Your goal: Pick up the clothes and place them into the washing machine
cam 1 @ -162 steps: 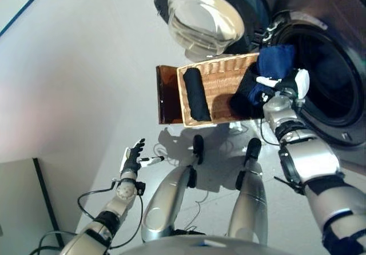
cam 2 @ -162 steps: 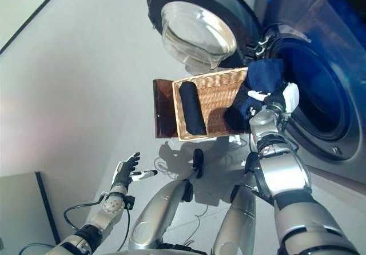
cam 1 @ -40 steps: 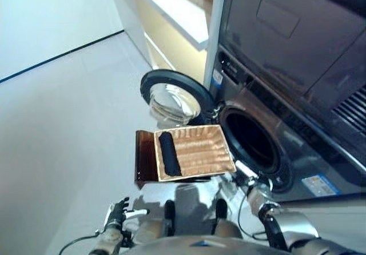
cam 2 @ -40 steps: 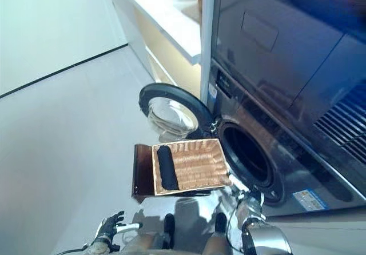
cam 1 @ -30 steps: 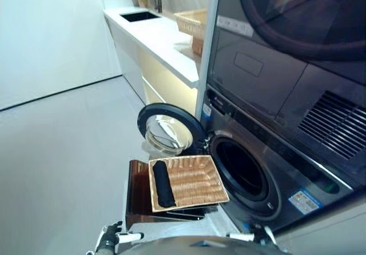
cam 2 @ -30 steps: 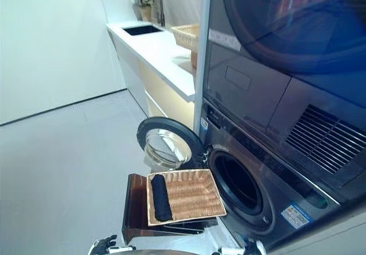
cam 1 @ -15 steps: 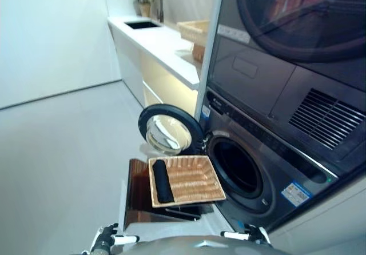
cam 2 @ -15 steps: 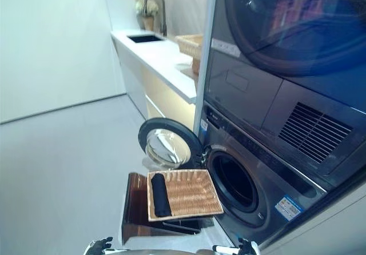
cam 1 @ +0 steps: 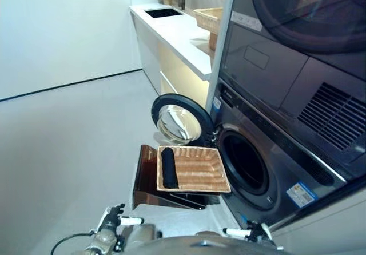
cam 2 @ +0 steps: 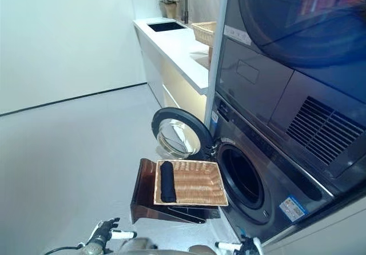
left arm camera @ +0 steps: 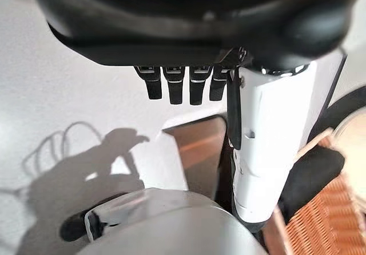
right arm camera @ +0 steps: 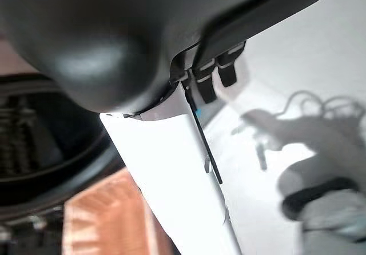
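grey floor [cam 1: 68,129] under wicker basket [cam 1: 200,172]; left hand [cam 1: 110,219] and right hand [cam 1: 254,232] both relaxed, holding nothing.

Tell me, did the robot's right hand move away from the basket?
Yes. The right hand was at the basket's washer-side end holding blue clothes; now it is drawn back, apart from the basket and empty, below the washing machine's opening.

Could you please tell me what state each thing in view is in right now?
Washing machine door: swung wide open.
Washing machine drum: dark inside, contents cannot be made out.
Wicker basket: resting on the brown stand, holding one item.
Dark rolled garment: lying along the basket's left side.
Left hand: open, holding nothing.
Right hand: open, holding nothing.
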Controlling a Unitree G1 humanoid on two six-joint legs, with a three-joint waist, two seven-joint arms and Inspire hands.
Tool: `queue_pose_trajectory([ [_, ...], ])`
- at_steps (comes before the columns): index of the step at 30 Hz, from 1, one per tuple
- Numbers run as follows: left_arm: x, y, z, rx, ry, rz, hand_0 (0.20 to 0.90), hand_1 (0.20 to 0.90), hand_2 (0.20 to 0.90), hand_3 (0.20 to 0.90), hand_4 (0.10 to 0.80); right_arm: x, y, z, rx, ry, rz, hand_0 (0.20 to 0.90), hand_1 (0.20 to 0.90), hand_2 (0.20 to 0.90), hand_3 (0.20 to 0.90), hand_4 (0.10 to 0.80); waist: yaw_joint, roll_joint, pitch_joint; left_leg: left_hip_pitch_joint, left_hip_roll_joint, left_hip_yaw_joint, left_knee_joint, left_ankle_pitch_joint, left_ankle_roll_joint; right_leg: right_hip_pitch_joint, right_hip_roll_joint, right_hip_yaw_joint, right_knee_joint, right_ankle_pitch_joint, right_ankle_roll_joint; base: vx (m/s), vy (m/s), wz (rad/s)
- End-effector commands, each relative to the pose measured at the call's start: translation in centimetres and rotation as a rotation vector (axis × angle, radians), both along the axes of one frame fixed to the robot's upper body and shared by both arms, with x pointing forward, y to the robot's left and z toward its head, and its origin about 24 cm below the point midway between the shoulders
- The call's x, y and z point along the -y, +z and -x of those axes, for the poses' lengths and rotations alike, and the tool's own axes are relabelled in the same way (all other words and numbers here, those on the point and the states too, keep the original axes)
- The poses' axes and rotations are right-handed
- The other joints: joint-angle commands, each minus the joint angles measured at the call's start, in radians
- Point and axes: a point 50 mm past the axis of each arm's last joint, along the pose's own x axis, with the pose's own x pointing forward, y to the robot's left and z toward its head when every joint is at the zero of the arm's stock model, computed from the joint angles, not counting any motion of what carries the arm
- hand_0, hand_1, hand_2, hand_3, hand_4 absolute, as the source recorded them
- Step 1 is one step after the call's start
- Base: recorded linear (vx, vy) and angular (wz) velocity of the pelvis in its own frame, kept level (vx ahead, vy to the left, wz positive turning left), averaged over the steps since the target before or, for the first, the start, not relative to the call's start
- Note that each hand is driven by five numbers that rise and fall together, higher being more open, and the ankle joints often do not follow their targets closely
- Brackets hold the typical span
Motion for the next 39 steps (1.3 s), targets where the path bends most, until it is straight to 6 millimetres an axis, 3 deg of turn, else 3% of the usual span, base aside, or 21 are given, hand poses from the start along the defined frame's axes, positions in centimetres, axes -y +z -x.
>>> queue_pose_trajectory([
  [1, 2.1, 0.3, -1.8, 0.095, -0.031, 0.033, 0.9, 0.9, 0.9, 0.9, 0.8, 0.6, 1.9, -4.9, 0.192, 0.042, 0.047, 0.9, 0.9, 0.9, 0.9, 0.8, 0.008, -0.004, -0.04, 0.018, 0.074, 0.016, -0.296, 0.004, 0.054, 0.07, -0.03, 0.062, -0.289, 0.159, 0.136, 0.187, 0.128, -0.3],
  [3, 2.4, 0.5, -2.5, 0.112, -0.057, 0.028, 0.9, 0.9, 0.9, 0.9, 0.8, 0.7, 2.3, -5.6, 0.223, 0.05, 0.057, 0.9, 0.9, 0.9, 0.9, 0.8, 0.015, 0.021, -0.042, 0.032, 0.11, 0.021, -0.562, 0.085, 0.024, 0.086, -0.018, 0.075, -0.31, 0.139, 0.142, 0.211, 0.17, -0.23],
  [6, 3.0, 0.6, -3.1, 0.121, -0.092, 0.027, 0.9, 0.9, 0.9, 0.9, 0.8, 0.6, 2.3, -5.7, 0.225, 0.061, 0.064, 0.9, 0.9, 0.9, 0.9, 0.8, 0.021, 0.038, -0.042, 0.039, 0.094, 0.021, -0.702, 0.153, 0.001, 0.111, -0.015, 0.074, -0.323, 0.106, 0.14, 0.162, 0.115, 0.24],
  [8, 3.1, 0.6, -3.2, 0.124, -0.103, 0.027, 0.9, 0.9, 0.9, 0.9, 0.8, 0.0, 2.1, -5.8, 0.217, 0.081, 0.06, 0.9, 0.9, 0.9, 0.9, 0.8, 0.025, 0.048, -0.047, 0.081, 0.072, -0.015, -0.746, 0.157, 0.003, 0.106, -0.007, 0.089, -0.311, 0.094, 0.141, 0.113, 0.089, -0.08],
  [10, 3.2, 0.8, -3.8, 0.14, -0.13, 0.028, 0.9, 0.9, 0.9, 0.9, 0.8, -0.1, 1.9, -5.4, 0.203, 0.059, 0.048, 0.9, 0.9, 0.9, 0.9, 0.8, 0.016, 0.042, -0.058, 0.106, 0.068, -0.001, -0.744, 0.145, 0.005, 0.105, -0.02, 0.102, -0.301, 0.085, 0.151, 0.179, 0.123, -0.56],
  [14, 3.5, 1.7, -5.8, 0.211, -0.183, 0.053, 0.9, 0.9, 0.9, 0.9, 0.8, 0.6, 1.4, -4.1, 0.14, 0.011, 0.043, 0.9, 0.9, 0.9, 0.9, 0.8, 0.033, 0.026, -0.056, 0.117, 0.04, 0.043, -0.66, 0.07, 0.052, 0.109, -0.079, 0.137, -0.202, 0.044, 0.182, 0.224, 0.147, -0.83],
  [16, 3.5, 2.6, -7.3, 0.271, -0.222, 0.066, 0.9, 0.9, 0.9, 0.9, 0.8, 1.0, 1.5, -4.1, 0.144, -0.008, 0.043, 0.9, 0.9, 0.9, 0.9, 0.8, 0.039, 0.034, -0.043, 0.124, 0.045, 0.059, -0.639, 0.04, 0.074, 0.04, -0.066, 0.141, -0.041, 0.04, 0.201, 0.132, 0.094, -0.62],
  [18, 3.6, 4.3, -9.5, 0.38, -0.295, 0.074, 0.9, 0.9, 0.9, 0.9, 0.8, 1.2, 2.0, -5.0, 0.187, -0.013, 0.038, 0.9, 0.9, 0.9, 0.9, 0.8, 0.031, 0.036, 0.003, 0.135, 0.053, 0.075, -0.623, 0.032, 0.084, -0.059, -0.043, 0.112, 0.109, 0.053, 0.237, 0.004, 0.041, -0.45],
  [19, 3.6, 4.3, -9.5, 0.38, -0.295, 0.074, 0.9, 0.9, 0.9, 0.9, 0.8, 1.2, 2.0, -5.1, 0.188, -0.013, 0.038, 0.9, 0.9, 0.9, 0.9, 0.8, 0.034, 0.039, 0.0, 0.13, 0.057, 0.076, -0.623, 0.034, 0.083, -0.064, -0.039, 0.114, 0.106, 0.058, 0.236, -0.101, 0.053, -0.44],
  [20, 3.8, 5.8, -11.4, 0.45, -0.452, 0.021, 0.9, 0.9, 0.9, 0.9, 0.8, 1.4, 2.6, -6.3, 0.247, -0.022, 0.034, 0.9, 0.9, 0.9, 0.9, 0.8, 0.026, 0.046, 0.034, 0.142, 0.064, 0.1, -0.618, 0.022, 0.078, -0.132, -0.099, -0.007, 0.106, 0.073, 0.239, -0.073, 0.02, -0.43],
  [21, 4.2, 6.6, -12.3, 0.487, -0.549, -0.012, 0.9, 0.9, 0.9, 0.9, 0.8, 1.4, 2.9, -6.8, 0.271, -0.021, 0.035, 0.9, 0.9, 0.9, 0.9, 0.8, 0.027, 0.05, 0.039, 0.16, 0.077, 0.127, -0.617, 0.002, 0.062, -0.133, -0.183, -0.111, 0.014, 0.077, 0.24, -0.035, -0.032, -0.65],
  [22, 4.2, 7.0, -12.8, 0.493, -0.625, -0.05, 0.9, 0.9, 0.9, 0.9, 0.8, 1.7, 3.3, -7.3, 0.291, -0.023, 0.037, 0.9, 0.9, 0.9, 0.9, 0.8, 0.021, 0.05, 0.038, 0.175, 0.094, 0.153, -0.619, -0.014, 0.045, -0.133, -0.236, -0.186, -0.089, 0.111, 0.24, 0.141, -0.099, -0.7],
  [23, 4.2, 7.9, -14.1, 0.516, -0.762, -0.151, 0.9, 0.9, 0.9, 0.9, 0.8, 1.9, 3.3, -7.1, 0.3, -0.033, 0.03, 0.9, 0.9, 0.9, 0.9, 0.8, 0.01, 0.041, 0.033, 0.188, 0.09, 0.156, -0.622, -0.026, 0.034, -0.104, -0.254, -0.181, -0.166, 0.138, 0.243, 0.176, -0.084, -0.79],
  [25, 3.9, 8.4, -14.7, 0.534, -0.818, -0.205, 0.9, 0.9, 0.9, 0.9, 0.8, 2.1, 3.4, -7.0, 0.318, -0.028, 0.031, 0.9, 0.9, 0.9, 0.9, 0.8, -0.01, 0.03, 0.024, 0.196, 0.078, 0.168, -0.637, -0.025, 0.039, -0.096, -0.254, -0.137, -0.196, 0.176, 0.258, 0.105, -0.003, -0.51],
  [27, 4.6, 10.9, -17.3, 0.637, -1.029, -0.359, 0.9, 0.9, 0.9, 0.9, 0.8, 2.8, 5.0, -8.8, 0.428, -0.009, 0.044, 0.9, 0.9, 0.9, 0.9, 0.8, -0.037, 0.034, 0.031, 0.187, 0.076, 0.187, -0.652, -0.019, 0.034, -0.123, -0.254, -0.13, -0.202, 0.196, 0.266, -0.005, -0.001, -0.59],
  [32, 5.8, 14.2, -20.4, 0.706, -1.293, -0.536, 0.9, 0.9, 0.9, 0.9, 0.8, 5.2, 6.5, -9.3, 0.502, -0.042, 0.085, 0.9, 0.9, 0.9, 0.9, 0.8, -0.092, 0.059, 0.042, 0.161, 0.081, 0.189, -0.681, 0.004, 0.022, -0.143, -0.241, -0.123, -0.234, 0.21, 0.267, 0.008, -0.034, -0.22],
  [39, 6.7, 19.8, -24.4, 0.781, -1.675, -0.965, 0.9, 0.9, 0.9, 0.9, 0.8, 8.0, 8.7, -10.5, 0.584, -0.097, 0.145, 0.9, 0.9, 0.9, 0.9, 0.8, -0.127, 0.089, 0.099, 0.099, 0.093, 0.191, -0.685, 0.023, 0.012, -0.209, -0.233, -0.109, -0.221, 0.207, 0.273, -0.045, -0.008, -0.09],
])
